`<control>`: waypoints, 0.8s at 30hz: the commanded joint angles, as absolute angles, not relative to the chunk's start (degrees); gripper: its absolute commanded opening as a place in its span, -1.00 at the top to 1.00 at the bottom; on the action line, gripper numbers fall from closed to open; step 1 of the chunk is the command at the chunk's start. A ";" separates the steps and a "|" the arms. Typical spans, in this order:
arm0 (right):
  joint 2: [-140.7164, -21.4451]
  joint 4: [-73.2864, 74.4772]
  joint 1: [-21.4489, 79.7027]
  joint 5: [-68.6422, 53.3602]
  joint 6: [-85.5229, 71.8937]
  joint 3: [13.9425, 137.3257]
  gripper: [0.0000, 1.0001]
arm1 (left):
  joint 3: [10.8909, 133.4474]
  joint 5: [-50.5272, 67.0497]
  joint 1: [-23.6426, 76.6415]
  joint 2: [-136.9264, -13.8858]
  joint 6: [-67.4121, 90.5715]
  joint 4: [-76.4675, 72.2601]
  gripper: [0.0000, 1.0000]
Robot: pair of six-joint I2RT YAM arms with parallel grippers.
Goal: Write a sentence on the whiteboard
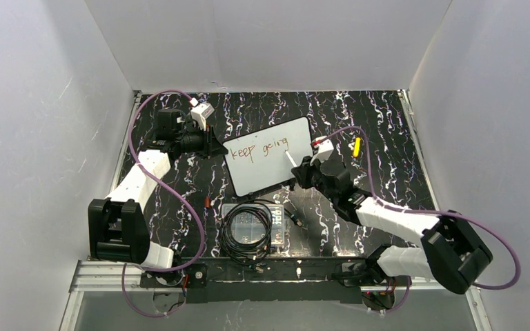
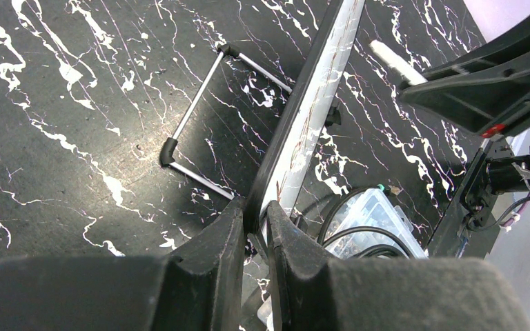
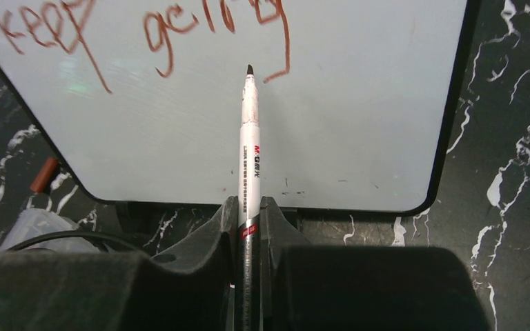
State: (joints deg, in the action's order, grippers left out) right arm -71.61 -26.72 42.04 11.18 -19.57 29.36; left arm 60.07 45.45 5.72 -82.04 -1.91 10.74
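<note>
The whiteboard (image 1: 269,165) stands tilted on the marbled table, its black rim (image 3: 453,117) framing the white face. On it, reddish-brown handwriting (image 1: 259,149) reads "keep going" in one line (image 3: 145,31). My left gripper (image 2: 255,224) is shut on the whiteboard's left edge (image 2: 303,117), seen edge-on. My right gripper (image 3: 250,210) is shut on a white marker (image 3: 250,152). The marker's dark tip (image 3: 250,69) sits just below the last letter of "going", at or just off the board; contact is unclear. In the top view the marker (image 1: 290,158) points at the board's right half.
A clear plastic box with coiled black cable (image 1: 252,226) lies just in front of the board. A yellow object (image 1: 357,145) lies to the board's right. A small reddish-brown piece (image 1: 208,202) rests left of the box. The board's wire foot (image 2: 200,117) shows behind it.
</note>
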 commanded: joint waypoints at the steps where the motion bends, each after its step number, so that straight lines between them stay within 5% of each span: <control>1: -65.68 -25.85 42.26 10.71 -17.95 33.43 0.97 | 62.18 44.51 5.23 -79.63 -2.73 10.80 1.00; 24: -53.68 -8.70 42.39 4.31 -18.45 36.33 0.97 | 61.33 45.39 5.20 -78.68 -0.76 10.33 1.00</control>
State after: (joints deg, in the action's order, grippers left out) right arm -54.68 -9.34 42.04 6.66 -15.46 36.69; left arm 60.07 45.45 5.69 -81.84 -0.47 10.74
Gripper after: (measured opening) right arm 0.214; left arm 0.139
